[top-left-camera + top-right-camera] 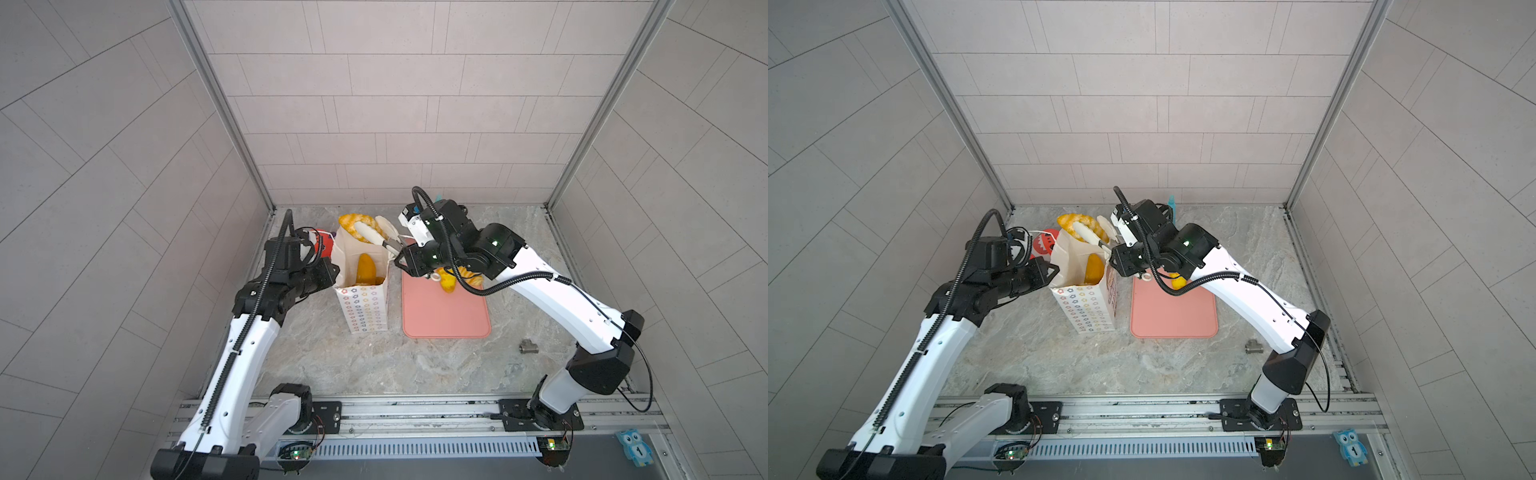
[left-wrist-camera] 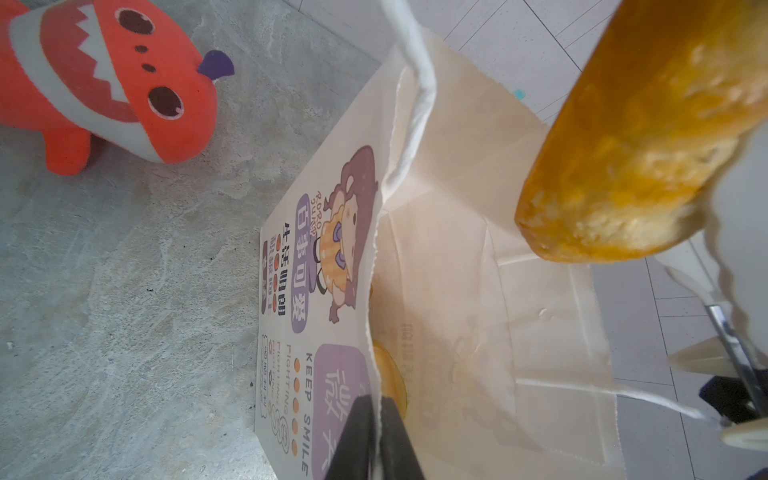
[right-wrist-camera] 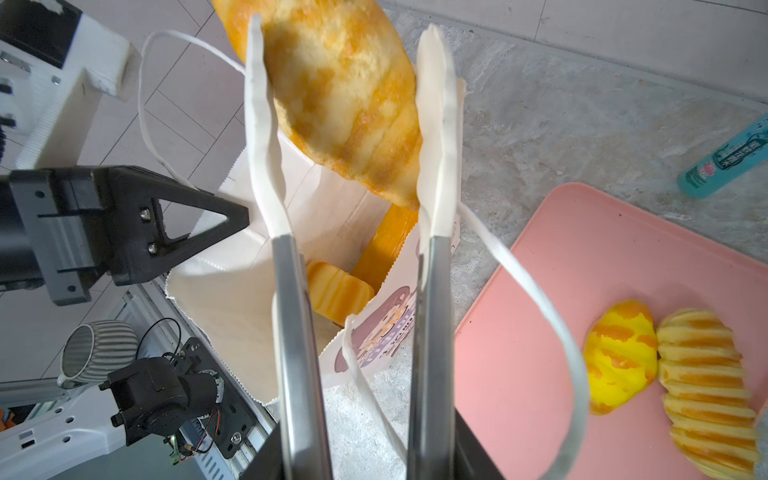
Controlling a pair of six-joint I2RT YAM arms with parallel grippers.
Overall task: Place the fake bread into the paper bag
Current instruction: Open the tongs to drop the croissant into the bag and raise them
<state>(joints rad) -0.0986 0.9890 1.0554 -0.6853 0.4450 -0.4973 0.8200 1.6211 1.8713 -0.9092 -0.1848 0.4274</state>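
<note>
Step in hand: you are delivering the crusty oval bread (image 3: 340,95) to the paper bag (image 1: 363,307); judging by its position, the release is about to happen.
Left gripper (image 2: 379,440): its fingers (image 2: 357,436) are clenched on the printed left rim of the bag, pinching the paper and holding the mouth open.
Right gripper (image 1: 402,254): its fingers are grasping the steel tongs (image 3: 291,311) by the handle end. The white tong tips are flanking the bread on both sides and appear to be touching it.
Bread position: it is hanging tilted above the far end of the bag mouth, with its lower end over the opening and not yet below the rim.
Already inside: a long loaf (image 1: 365,268) and a striped roll (image 3: 338,291) are lying in the bag.
Waiting: a yellow bun (image 3: 619,357) and a ribbed roll (image 3: 706,390) are sitting against each other on the pink tray (image 1: 444,316), just beside the bag on the desk (image 1: 374,365).
Technique: you should be centring the bread over the free space beside the long loaf and bringing its lower end below the rim before you let the tongs spread.
Hazard: a white cord handle (image 3: 540,299) is looping just beside one tong tip, so you should be steering clear of it while withdrawing.
Support: your left pinch is doing the steadying; loosening it early would probably let the mouth sag shut.
</note>
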